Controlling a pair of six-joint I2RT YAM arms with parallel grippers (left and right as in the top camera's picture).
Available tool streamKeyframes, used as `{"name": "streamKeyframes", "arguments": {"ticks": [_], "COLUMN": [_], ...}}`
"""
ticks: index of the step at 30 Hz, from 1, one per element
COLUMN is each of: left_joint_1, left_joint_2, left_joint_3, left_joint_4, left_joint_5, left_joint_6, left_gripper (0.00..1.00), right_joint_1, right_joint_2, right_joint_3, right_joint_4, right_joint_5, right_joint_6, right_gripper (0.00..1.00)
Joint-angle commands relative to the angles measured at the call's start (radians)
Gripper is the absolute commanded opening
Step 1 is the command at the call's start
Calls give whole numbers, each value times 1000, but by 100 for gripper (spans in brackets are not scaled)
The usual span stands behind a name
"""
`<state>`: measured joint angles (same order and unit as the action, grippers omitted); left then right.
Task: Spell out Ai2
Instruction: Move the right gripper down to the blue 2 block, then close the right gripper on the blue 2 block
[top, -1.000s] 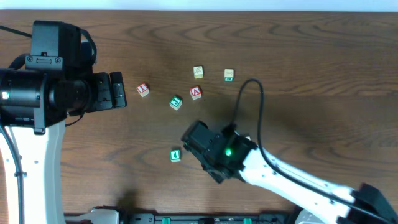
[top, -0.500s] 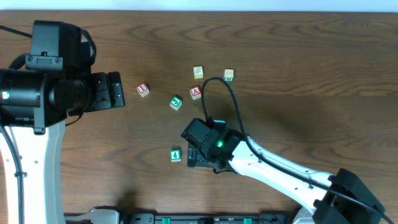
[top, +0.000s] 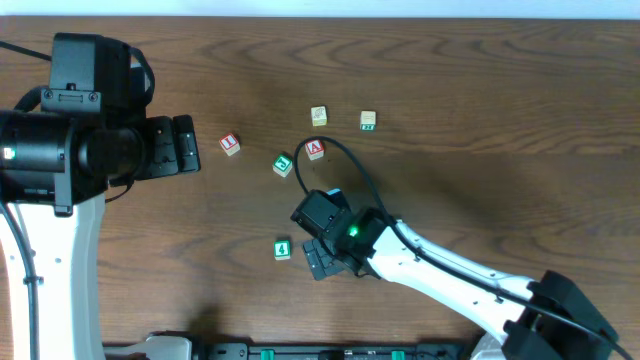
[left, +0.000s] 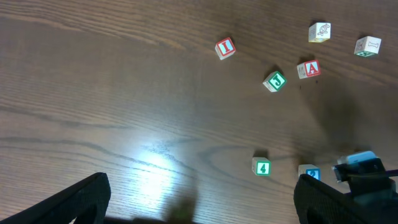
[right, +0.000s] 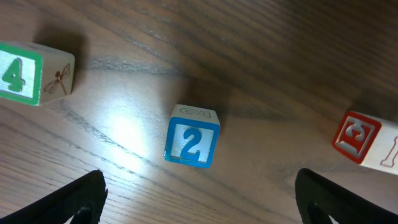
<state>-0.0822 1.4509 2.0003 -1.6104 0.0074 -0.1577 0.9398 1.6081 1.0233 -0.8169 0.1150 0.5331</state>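
The blue "2" block (right: 192, 144) lies on the table just ahead of my right gripper (right: 199, 202), which is open and empty, fingers wide on either side. It also shows in the left wrist view (left: 310, 173); my right wrist hides it in the overhead view. The red "A" block (top: 315, 149) and red "I" block (top: 230, 144) lie at the back of the table. My right gripper (top: 320, 262) hovers right of the green "4" block (top: 282, 249). My left gripper (top: 185, 147) is open and empty at the left, also in its wrist view (left: 199, 202).
A green-lettered block (top: 283, 164), a plain picture block (top: 318, 116) and another green-lettered block (top: 368, 120) lie near the "A". A red-edged block (right: 364, 140) sits right of the "2". The right arm's cable (top: 345, 165) loops over the table.
My right wrist has turned and come down a little, keeping the gripper close beside the green "4" block. Its cable loop has shifted left. The left arm has not moved.
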Motion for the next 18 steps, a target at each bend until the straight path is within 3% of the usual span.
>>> {"name": "streamKeyframes", "arguments": {"ticks": [1,11,14,18], "left_joint_1": [3,3,3,3], "left_joint_2": [-6,-6,-6,-6], "left_joint_3": [-2,-2,-2,-2], "left_joint_4": [-64,-65,-65,-65], "left_joint_5": [-7,20,19,20], "left_joint_6": [-16,-15,-21,-47], "left_gripper": [95,95,95,95], "right_joint_1": [-10,-10,-10,-10], "right_joint_2": [34,189,203,208], "right_joint_3": [-4,-4,-4,-4], "right_joint_4": [1,99,133,165], "right_joint_5": [39,53,37,34], "right_joint_6": [-60,-85,-85,-85], "right_gripper": [94,93,83,62]}}
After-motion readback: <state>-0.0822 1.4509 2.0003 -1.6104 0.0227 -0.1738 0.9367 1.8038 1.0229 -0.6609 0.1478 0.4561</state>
